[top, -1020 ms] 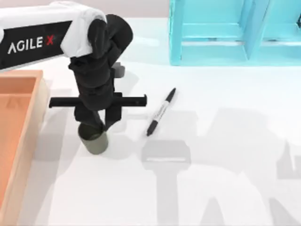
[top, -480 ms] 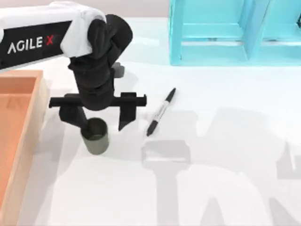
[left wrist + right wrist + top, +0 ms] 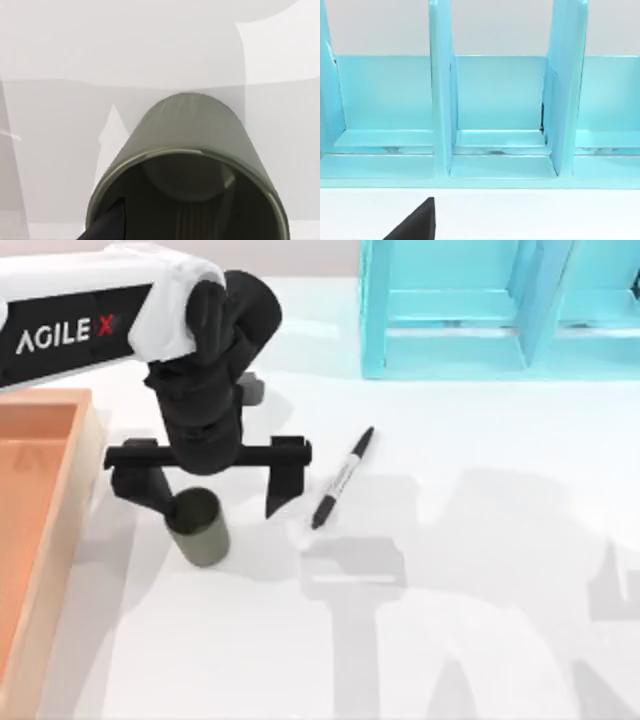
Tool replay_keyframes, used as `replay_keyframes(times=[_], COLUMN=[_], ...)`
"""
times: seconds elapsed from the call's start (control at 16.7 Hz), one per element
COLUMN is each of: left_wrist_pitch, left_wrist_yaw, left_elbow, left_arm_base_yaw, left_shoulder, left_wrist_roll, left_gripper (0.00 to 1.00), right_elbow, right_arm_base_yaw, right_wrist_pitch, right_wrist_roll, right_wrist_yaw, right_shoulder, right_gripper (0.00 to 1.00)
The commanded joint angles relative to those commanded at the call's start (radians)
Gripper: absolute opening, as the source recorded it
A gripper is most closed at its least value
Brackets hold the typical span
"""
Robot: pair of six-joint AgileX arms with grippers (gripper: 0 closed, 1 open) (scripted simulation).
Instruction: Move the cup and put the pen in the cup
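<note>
Left gripper (image 3: pixel 207 492): reaches down over the table, black fingers spread wide, straddling the cup.
Cup: small dark olive-green cylinder (image 3: pixel 200 528), upright, ungripped.
Pen: slim black-capped marker (image 3: pixel 342 477), lying near its right.

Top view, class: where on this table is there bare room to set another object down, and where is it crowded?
Bare patches: the wide stretch right of the pen, below the turquoise shelf, and the near strip below the cup. Crowded: the left side, where the left gripper straddles the cup with fingers open, beside the wooden tray; the cup-to-pen gap is narrow.
</note>
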Motion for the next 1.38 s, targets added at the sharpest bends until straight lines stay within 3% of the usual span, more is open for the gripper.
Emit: replay_keyframes(times=[0.3, 0.96, 1.38], left_wrist_pitch=[-0.068, -0.583, -0.594], left_wrist_yaw=[0.0, 0.001, -0.009], left_elbow=[0.07, 0.591, 0.623], left_arm_base_yaw=[-0.002, -0.009, -0.013], left_shoulder=[0.006, 0.01, 0.026], left_wrist_roll=[-0.005, -0.006, -0.001], left_gripper=[1.0, 1.0, 1.0], right_elbow=[0.0, 0.0, 0.0], right_arm_base_yaw=[0.0, 0.0, 0.0], right_wrist_pitch=[0.0, 0.0, 0.0], right_wrist_roll=[0.0, 0.0, 0.0], right_wrist_yaw=[0.0, 0.0, 0.0], right_shoulder=[0.0, 0.0, 0.0], right_gripper=[1.0, 1.0, 1.0])
